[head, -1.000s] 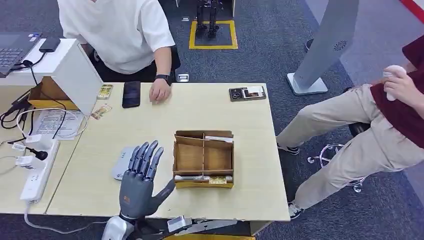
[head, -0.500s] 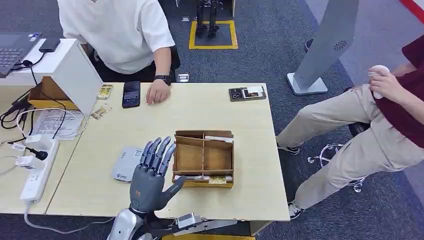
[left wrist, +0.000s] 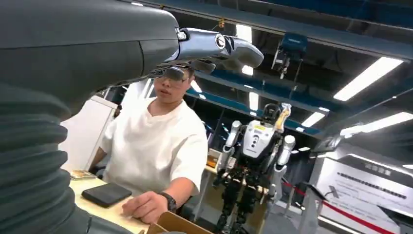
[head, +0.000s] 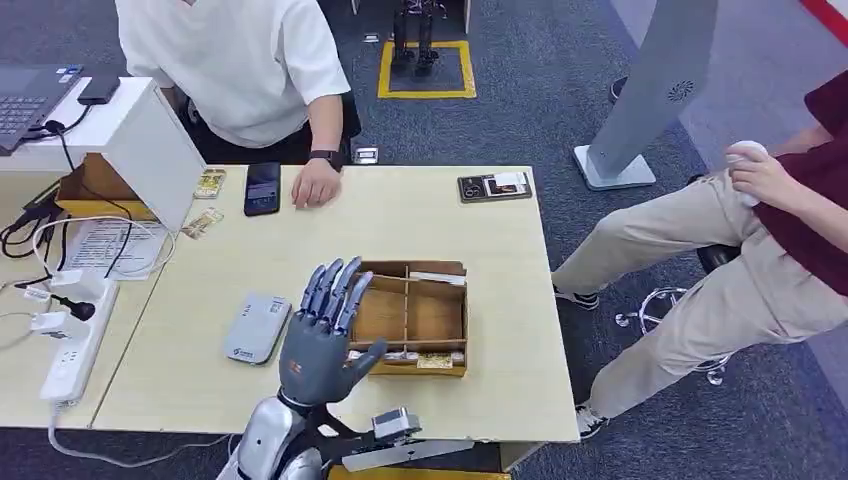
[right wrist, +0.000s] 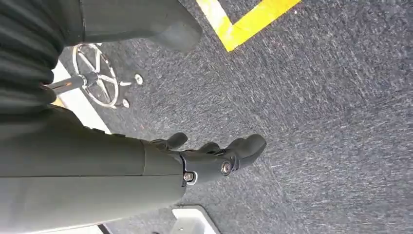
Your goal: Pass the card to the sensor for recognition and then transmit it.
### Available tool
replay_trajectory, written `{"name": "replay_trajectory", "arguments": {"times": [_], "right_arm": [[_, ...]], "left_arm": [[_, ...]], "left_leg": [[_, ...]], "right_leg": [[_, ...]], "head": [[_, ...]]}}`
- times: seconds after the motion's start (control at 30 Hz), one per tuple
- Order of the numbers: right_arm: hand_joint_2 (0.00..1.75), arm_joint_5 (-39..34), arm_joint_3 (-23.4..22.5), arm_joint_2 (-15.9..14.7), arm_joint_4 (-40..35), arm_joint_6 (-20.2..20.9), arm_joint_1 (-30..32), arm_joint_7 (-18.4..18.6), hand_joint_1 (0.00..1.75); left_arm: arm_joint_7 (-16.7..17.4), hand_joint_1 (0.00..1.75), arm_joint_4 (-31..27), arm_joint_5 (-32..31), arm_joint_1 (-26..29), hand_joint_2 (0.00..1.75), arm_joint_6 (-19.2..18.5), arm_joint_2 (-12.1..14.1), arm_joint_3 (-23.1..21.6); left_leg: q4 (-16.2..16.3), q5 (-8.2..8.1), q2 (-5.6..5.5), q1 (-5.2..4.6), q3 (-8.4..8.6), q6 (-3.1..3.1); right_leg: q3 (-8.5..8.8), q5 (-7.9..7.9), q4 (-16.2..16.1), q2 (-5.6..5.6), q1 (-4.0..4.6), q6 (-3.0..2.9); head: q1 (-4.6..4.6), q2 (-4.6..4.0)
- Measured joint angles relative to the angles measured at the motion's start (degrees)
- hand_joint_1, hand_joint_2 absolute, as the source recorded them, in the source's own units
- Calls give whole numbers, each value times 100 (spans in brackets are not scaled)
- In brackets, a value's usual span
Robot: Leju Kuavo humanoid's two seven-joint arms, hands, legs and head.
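The head view is evenly and brightly lit from above, with no hard glare; the pale table [head: 440, 220] shows only soft, short shadows beside the wooden box [head: 408, 318] and under the left hand [head: 322, 342]. Focus is sharp across the frame, with slight bending of straight lines toward the edges.

In the left wrist view long ceiling lights [left wrist: 370, 80] burn out to white against a dim ceiling, and the near grey cover [left wrist: 34, 161] is dark and soft.

The right wrist view is clear on the carpet [right wrist: 316, 97], while the right hand [right wrist: 214, 156] sits in shade, slightly blurred.
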Motion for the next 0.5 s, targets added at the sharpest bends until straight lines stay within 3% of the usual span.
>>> {"name": "replay_trajectory", "arguments": {"times": [0.2,0.5], "right_arm": [[175,24,52,-13,7,35,-15,13,0],[175,24,105,-22,28,44,-19,26,0]], "left_arm": [[435,0,481,-214,-327,175,-2,48,-127],[708,0,929,-378,-443,175,0,125,-251]], "left_leg": [[0,1,1,0,0,0],[0,0,1,0,0,0]], "right_leg": [[1,1,0,1,0,-1],[0,1,0,1,0,-1]], "head": [[0,0],[0,0]]}}
